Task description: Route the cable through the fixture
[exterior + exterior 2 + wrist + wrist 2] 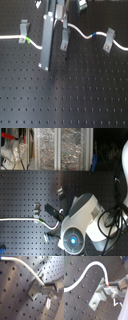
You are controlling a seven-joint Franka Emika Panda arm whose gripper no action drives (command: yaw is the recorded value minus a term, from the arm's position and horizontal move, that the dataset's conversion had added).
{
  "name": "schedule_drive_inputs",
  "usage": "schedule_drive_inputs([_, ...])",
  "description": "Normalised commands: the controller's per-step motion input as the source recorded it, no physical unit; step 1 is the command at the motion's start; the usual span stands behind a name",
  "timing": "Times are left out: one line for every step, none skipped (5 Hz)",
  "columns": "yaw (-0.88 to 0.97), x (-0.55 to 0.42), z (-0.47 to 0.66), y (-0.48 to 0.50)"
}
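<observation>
The white cable (82,31) runs across the black board in the first exterior view. It passes the left clip (22,31), shows a green band (29,40), goes behind my long grey bar (46,42), then waves past a blue band (95,34) through the right clip (109,40). My gripper (61,27) is shut on the cable right at the top of the middle clip, the fixture (65,39). In both wrist views the cable (87,268) runs through my fingers and out the other side, touching the fixture's upper edge (99,296) (33,291). Whether it sits in the slot is hidden.
The perforated black board (75,95) spreads toward the first exterior view's bottom. In the second exterior view the arm's white body (82,220) covers the middle, with clear bins (60,148) and clutter behind the board, and black arm cables (115,213) on the second exterior view's right.
</observation>
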Motion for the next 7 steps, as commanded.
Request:
schedule_drive_inputs([0.0,0.006,0.0,0.009])
schedule_drive_inputs([0.0,-0.086,0.01,0.039])
schedule_drive_inputs([0.37,-0.16,-0.02,0.175])
schedule_drive_inputs([0.53,-0.207,-0.11,0.184])
schedule_drive_inputs([-0.02,-0.031,0.0,-0.051])
schedule_drive_inputs([-0.08,0.0,0.18,0.001])
schedule_drive_inputs([0.0,0.001,0.13,0.001])
